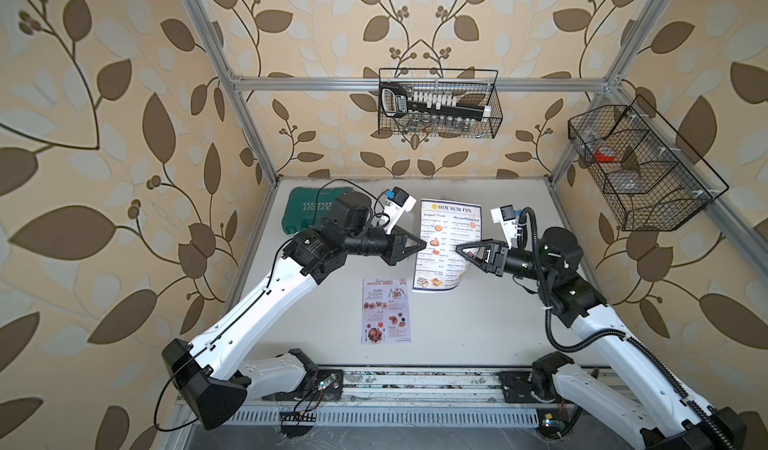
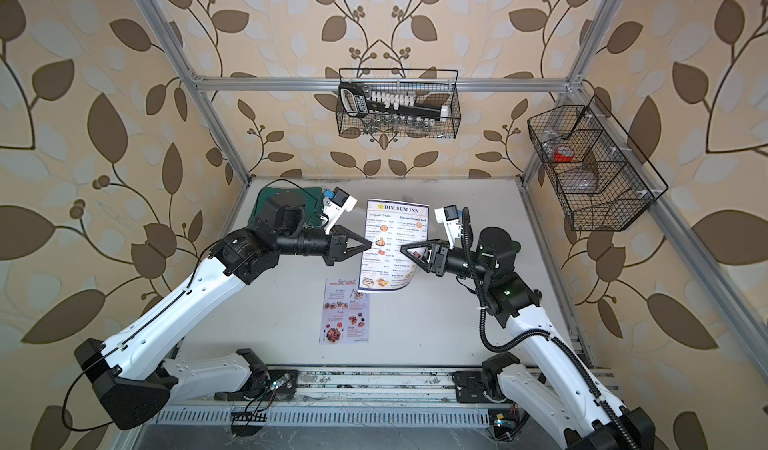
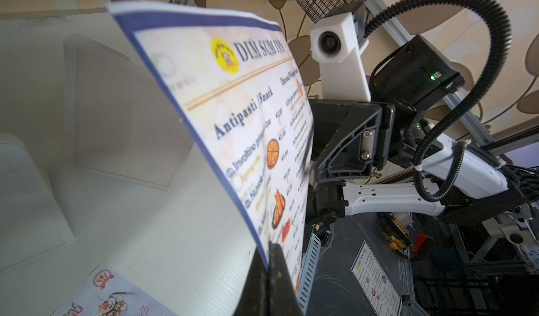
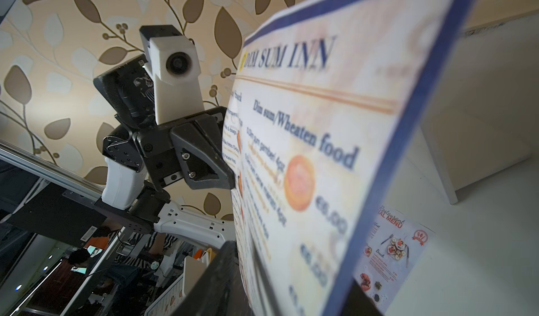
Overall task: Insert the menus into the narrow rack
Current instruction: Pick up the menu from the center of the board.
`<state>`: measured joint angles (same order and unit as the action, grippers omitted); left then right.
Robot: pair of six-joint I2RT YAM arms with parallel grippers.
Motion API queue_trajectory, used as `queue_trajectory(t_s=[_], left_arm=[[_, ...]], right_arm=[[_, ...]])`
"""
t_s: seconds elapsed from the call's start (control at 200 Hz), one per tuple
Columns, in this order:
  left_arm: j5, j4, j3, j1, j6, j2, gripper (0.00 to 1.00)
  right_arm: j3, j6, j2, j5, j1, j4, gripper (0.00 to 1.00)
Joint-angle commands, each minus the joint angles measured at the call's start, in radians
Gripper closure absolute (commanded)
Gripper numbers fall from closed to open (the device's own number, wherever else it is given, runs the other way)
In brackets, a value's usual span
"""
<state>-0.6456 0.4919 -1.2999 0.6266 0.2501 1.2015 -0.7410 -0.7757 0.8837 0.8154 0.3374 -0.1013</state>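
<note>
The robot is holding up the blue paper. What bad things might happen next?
The Dim Sum Inn menu is thin and curves, pinched only at its edge by the left hand, so it might bend or slip. The right hand straddles the other edge and might crease it. The clear rack looks narrow, so the floppy sheet might miss the slot.
</note>
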Motion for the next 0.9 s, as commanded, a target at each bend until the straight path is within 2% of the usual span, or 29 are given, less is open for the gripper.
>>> queue_trajectory(t_s=[0.0, 0.13, 0.895], left_arm=[[-0.011, -0.016, -0.038, -0.009, -0.027, -0.002, 1.00], [-0.012, -0.020, -0.037, -0.007, -0.028, -0.002, 1.00], [-0.042, -0.024, -0.012, -0.008, -0.032, -0.022, 1.00]], right_arm=[[-0.039, 0.035, 0.002, -0.002, -0.008, 0.034, 0.57], [-0.043, 0.044, 0.001, 0.005, -0.016, 0.044, 0.62], [-0.077, 0.066, 0.045, 0.040, -0.040, 0.045, 0.58]])
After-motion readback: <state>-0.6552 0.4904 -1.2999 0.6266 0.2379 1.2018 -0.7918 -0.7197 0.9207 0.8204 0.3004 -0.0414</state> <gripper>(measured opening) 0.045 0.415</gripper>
